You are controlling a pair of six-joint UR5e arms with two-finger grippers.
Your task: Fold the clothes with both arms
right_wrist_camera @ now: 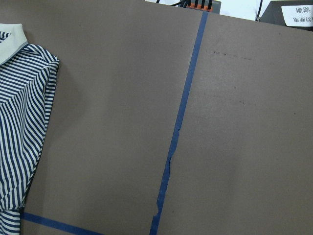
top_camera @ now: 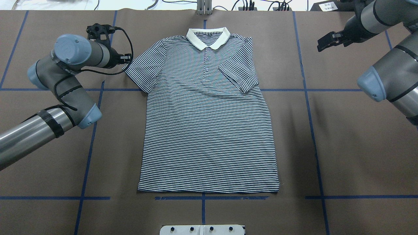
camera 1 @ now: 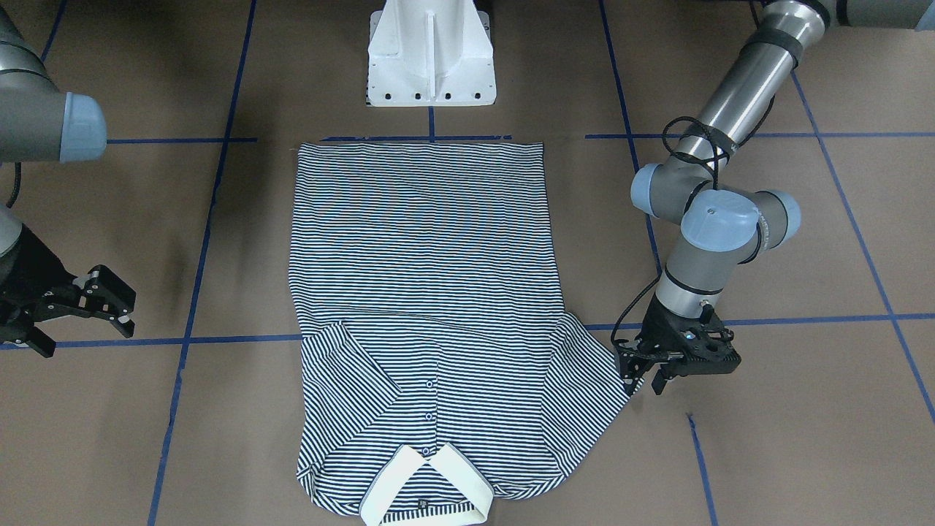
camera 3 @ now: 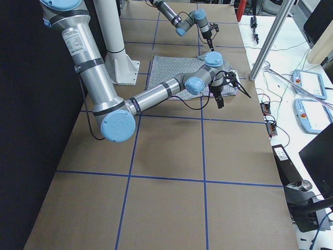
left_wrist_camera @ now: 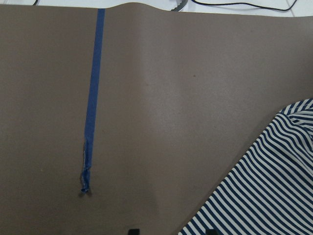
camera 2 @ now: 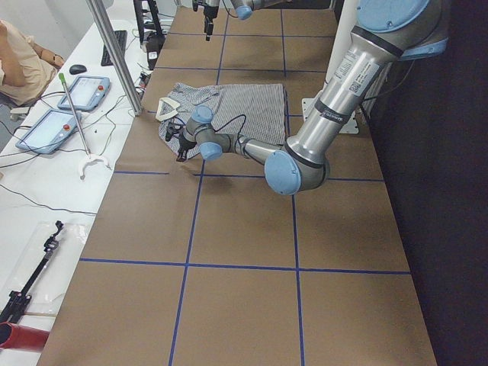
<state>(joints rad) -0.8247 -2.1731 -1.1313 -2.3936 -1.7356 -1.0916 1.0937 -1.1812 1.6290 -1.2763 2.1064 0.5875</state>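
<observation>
overhead exterior view is showing you the brown table (top_camera: 359, 147) with the striped polo shirt (top_camera: 209, 137) lying flat in the middle, front side up. its long axis is running from the hem, near the white base (top_camera: 202, 229), to the cream collar (top_camera: 208, 37) at the far edge. the left arm (top_camera: 65, 94) is reaching in at the collar end, and the right arm (top_camera: 392, 75) is hanging out at the other side.

the sleeve on the robot's right (top_camera: 238, 76) is lying already folded in over the chest. the sleeve on the robot's left (top_camera: 143, 70) is lying spread out, pointing outward toward the left gripper (camera 1: 643, 376). this gripper is sitting just at the tip of that sleeve. in its wrist view you are seeing the two fingertips (left_wrist_camera: 133, 231) apart, with striped cloth coming in beside one of them; i cannot tell if it is touching.

the right gripper (camera 1: 120, 310) is also standing with jaws apart, holding nothing, well apart from the shirt. so i am judging that the coming move is belonging to the left gripper, the nearer one: the sleeve is lying inward from it, toward the shirt's middle line.
</observation>
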